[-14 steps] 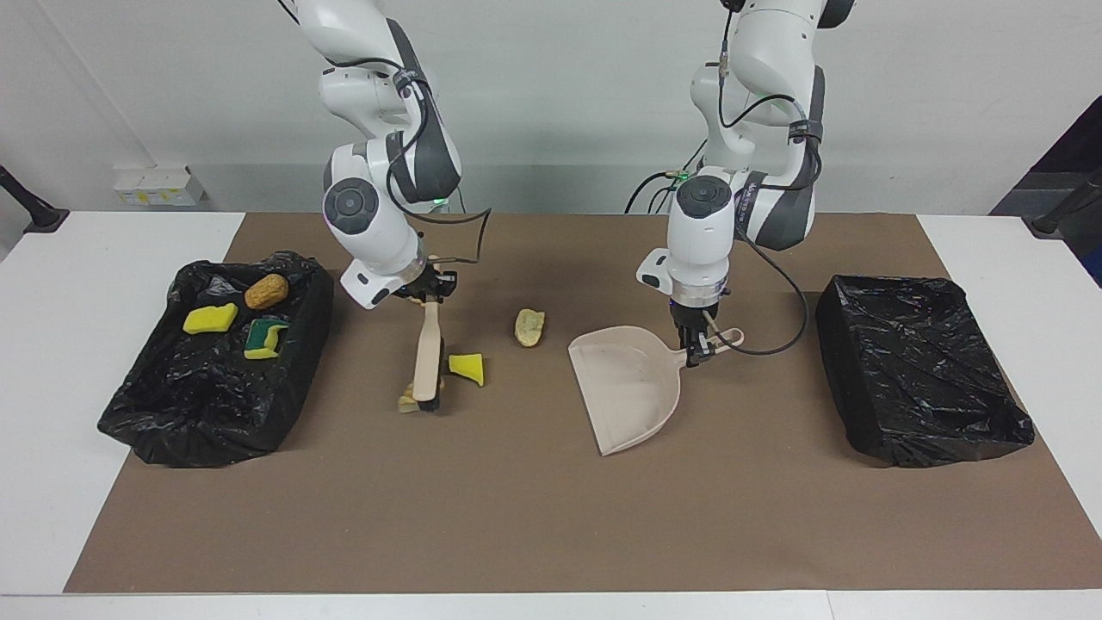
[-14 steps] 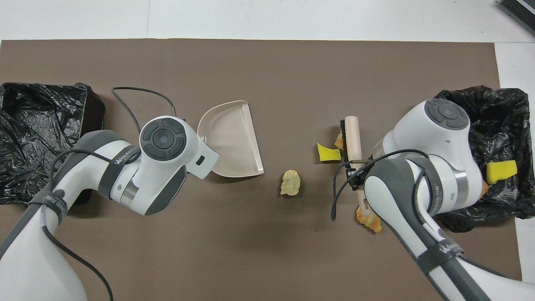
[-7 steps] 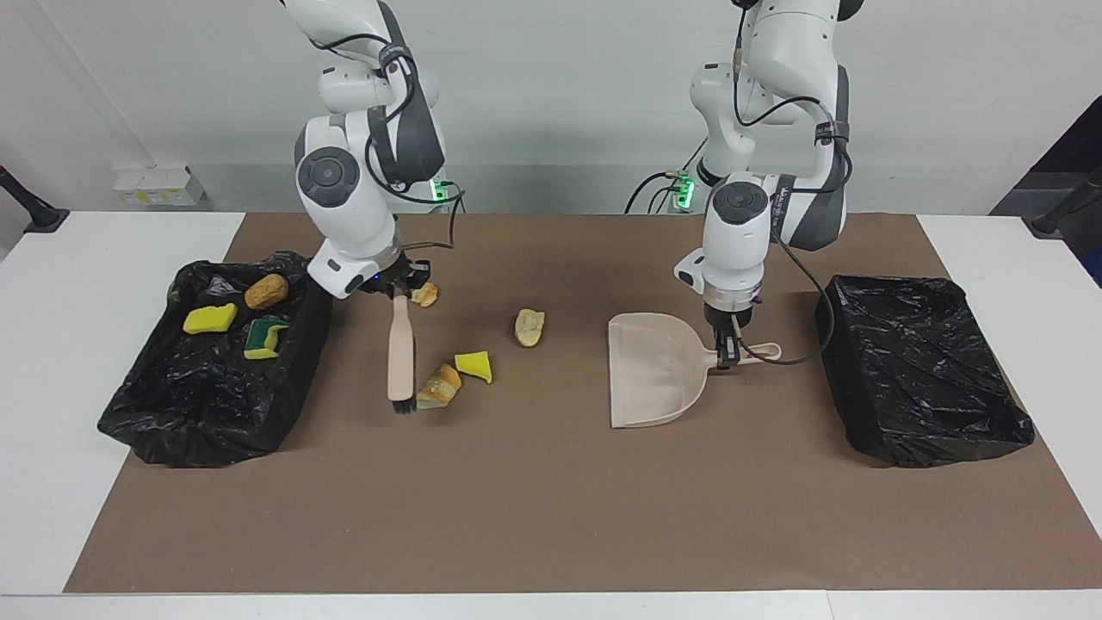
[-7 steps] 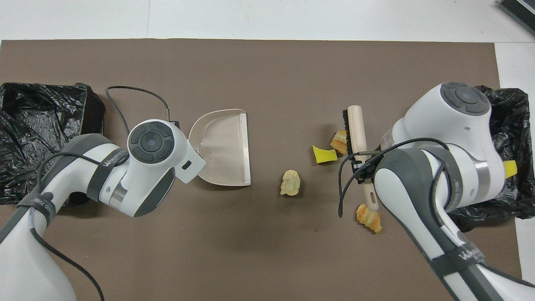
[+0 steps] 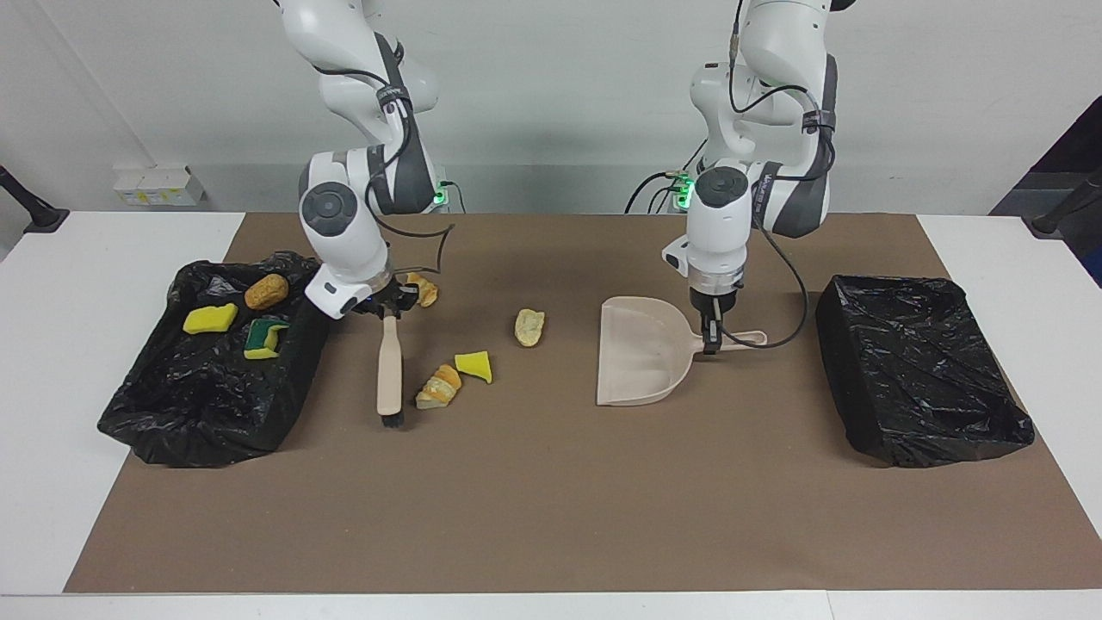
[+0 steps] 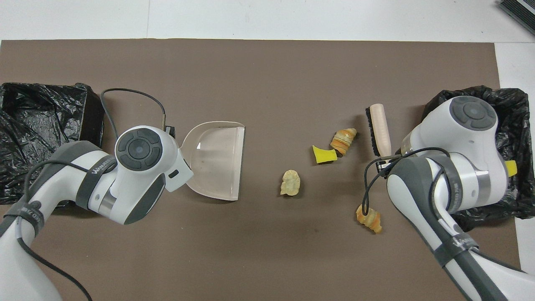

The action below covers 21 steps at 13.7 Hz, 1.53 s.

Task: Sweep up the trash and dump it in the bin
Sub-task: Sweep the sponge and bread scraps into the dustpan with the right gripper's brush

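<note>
While sweeping, start from the trash and count four bits loose on the brown mat: a croissant piece touching or just beside a yellow sponge wedge, a pale bread piece between those and the dustpan, and a second croissant piece nearer to the robots, just beside the right tool. Count three more already in the bin at the right arm's end of the surface: two sponges and a bread chunk.

To do the stroke well, set the brush bristles down on the mat at the bin's side of the croissant and wedge, then draw low and steady toward the dustpan, gathering the pale piece on the way. Avoid a fast flick; such light bits would likely roll or skip past the lip. Hold the pan's straight edge flat to the mat, mouth toward the trash. Save the stray croissant by the right tool for a separate pass.

See the right tool clamped on the brush handle, wrist angled down, brush pointing away from the robots. See the left tool closed on the dustpan's handle, forearm nearly vertical over it. Leave the second bin at the left arm's end alone for now.
</note>
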Each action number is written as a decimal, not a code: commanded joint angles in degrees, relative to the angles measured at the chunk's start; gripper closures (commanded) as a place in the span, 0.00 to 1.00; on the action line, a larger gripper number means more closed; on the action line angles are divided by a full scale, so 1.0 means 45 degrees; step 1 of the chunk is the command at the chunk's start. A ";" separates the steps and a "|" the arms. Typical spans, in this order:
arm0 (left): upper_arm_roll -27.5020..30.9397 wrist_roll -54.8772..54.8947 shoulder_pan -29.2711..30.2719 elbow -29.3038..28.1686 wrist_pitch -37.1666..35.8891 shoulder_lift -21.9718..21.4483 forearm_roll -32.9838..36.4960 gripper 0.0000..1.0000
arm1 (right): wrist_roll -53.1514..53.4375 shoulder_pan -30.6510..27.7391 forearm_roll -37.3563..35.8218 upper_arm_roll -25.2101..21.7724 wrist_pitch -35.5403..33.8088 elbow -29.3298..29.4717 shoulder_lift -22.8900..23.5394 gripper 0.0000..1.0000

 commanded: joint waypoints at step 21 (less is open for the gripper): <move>0.0063 -0.3220 -0.0551 -0.1071 -0.0040 -0.0603 0.0194 1.00 | 0.3582 0.5699 0.6738 0.0121 0.1475 0.4274 0.3262 1.00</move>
